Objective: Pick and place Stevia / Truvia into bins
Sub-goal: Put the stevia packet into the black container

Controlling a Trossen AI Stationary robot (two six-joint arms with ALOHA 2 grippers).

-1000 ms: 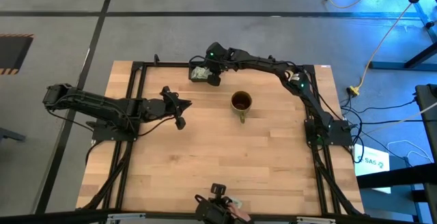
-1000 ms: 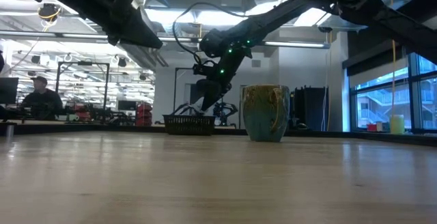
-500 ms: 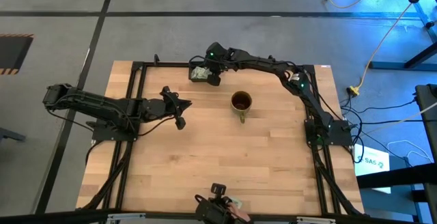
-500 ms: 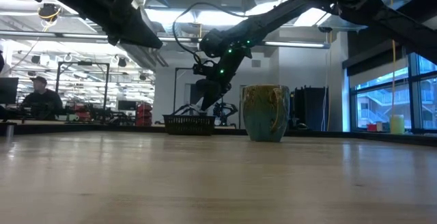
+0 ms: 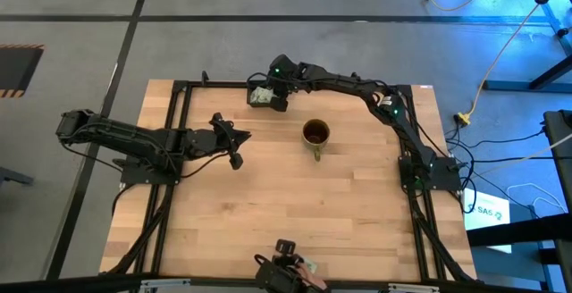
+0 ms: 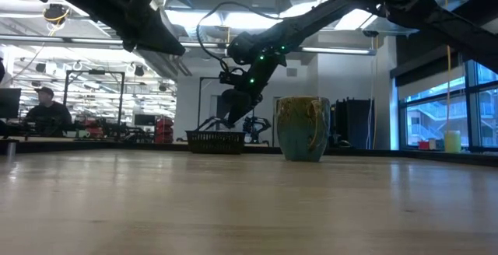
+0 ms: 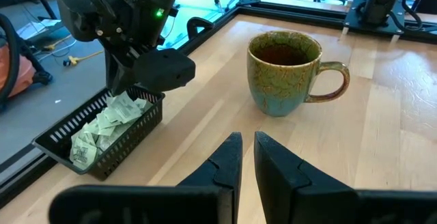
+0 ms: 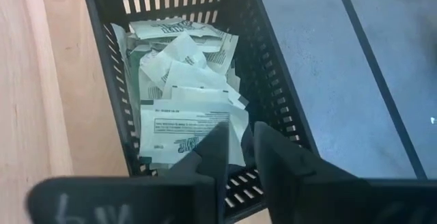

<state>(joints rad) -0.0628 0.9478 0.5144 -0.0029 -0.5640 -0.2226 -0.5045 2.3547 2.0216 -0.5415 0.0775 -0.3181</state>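
Behind the wooden tabletop (image 5: 295, 204) an office-like room with ceiling lights is seen in the low view, and a person (image 6: 44, 107) is seated at a desk far off at one side.

At the far edge of the tabletop the right gripper (image 8: 237, 149) is held just over the black tray (image 8: 270, 115), its two fingers parted by a narrow gap with nothing seen gripped between them; a sachet lies directly beneath the fingertips. The tray is filled with a loose pile of Stevia sachets (image 8: 184, 101), white with green print, lying at many angles. In the left wrist view the same pile is seen heaped inside the tray's slotted walls, under the right arm's wrist.

Beside the tray, nearer the middle of the tabletop, the brown-gold mug (image 5: 315, 134) is stood upright, apart from the tray, its handle turned toward the near edge; what lies inside it cannot be told.

Toward the left edge the left gripper (image 7: 246, 142) is held above bare wood, well apart from the tray and the mug, its fingers nearly together and empty.
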